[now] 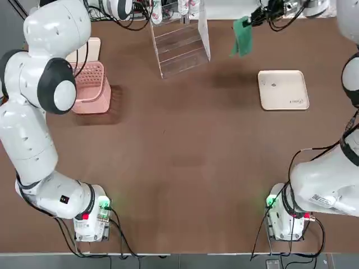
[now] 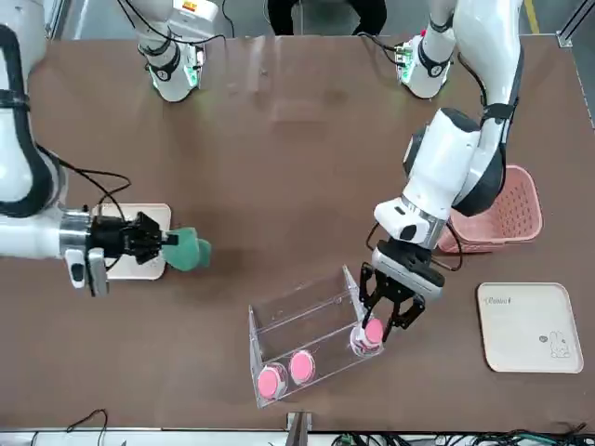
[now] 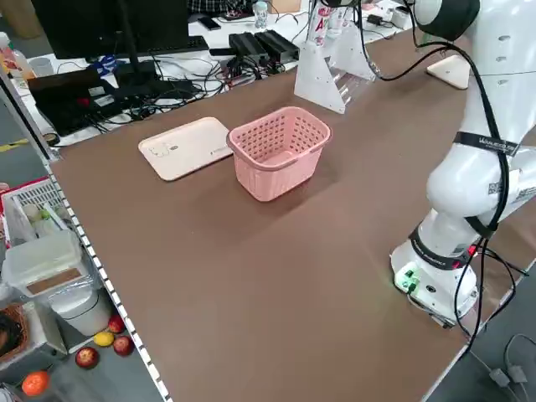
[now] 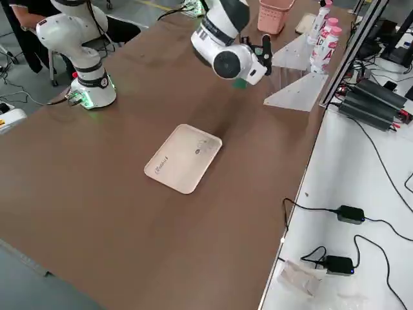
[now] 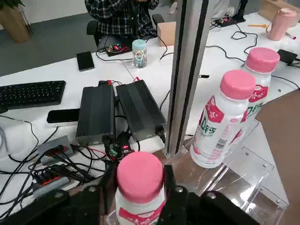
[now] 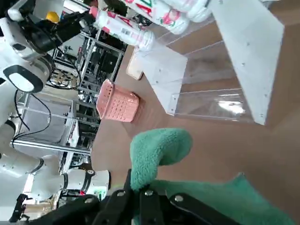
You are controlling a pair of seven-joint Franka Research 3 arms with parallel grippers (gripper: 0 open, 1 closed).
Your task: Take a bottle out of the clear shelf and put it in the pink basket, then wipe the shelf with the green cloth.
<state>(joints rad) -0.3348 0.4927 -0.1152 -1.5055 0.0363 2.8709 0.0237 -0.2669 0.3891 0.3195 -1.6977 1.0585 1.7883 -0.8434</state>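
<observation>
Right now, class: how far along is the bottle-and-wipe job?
Done: nothing; the pink basket is empty. In hand: the left claw is shut on a bottle standing in the clear shelf; the right claw holds the green cloth. Left: basketing, wiping.

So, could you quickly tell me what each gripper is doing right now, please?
Left gripper: closed on the bottle in the clear shelf.
Right gripper: closed on the green cloth.

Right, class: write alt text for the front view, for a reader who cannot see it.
The left claw grips the pink cap of a bottle at one end of the clear shelf, where two more bottles stand. The right claw holds a green cloth above the table; a pink basket waits behind.
</observation>
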